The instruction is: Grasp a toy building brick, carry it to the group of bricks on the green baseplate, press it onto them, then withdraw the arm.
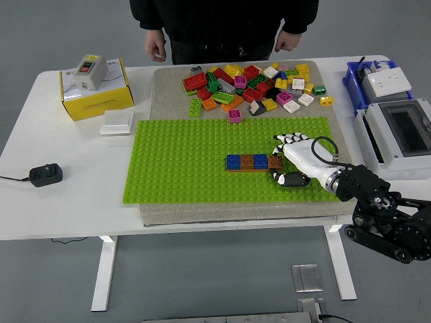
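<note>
A row of blue and brown bricks sits on the green baseplate, right of its middle. The brown brick at the row's right end touches the blue one beside it. My right hand, white with black joints, comes in from the lower right. Its fingers curl above that brick and the thumb lies below it, so the hand is open around it. A pile of loose coloured bricks lies on the grey mat behind the baseplate. My left arm is out of view.
A person stands at the far side, with hands hanging by the table edge. A yellow box and a white plate are at the back left. A black plug lies at the left. Blue and grey bins are at the right.
</note>
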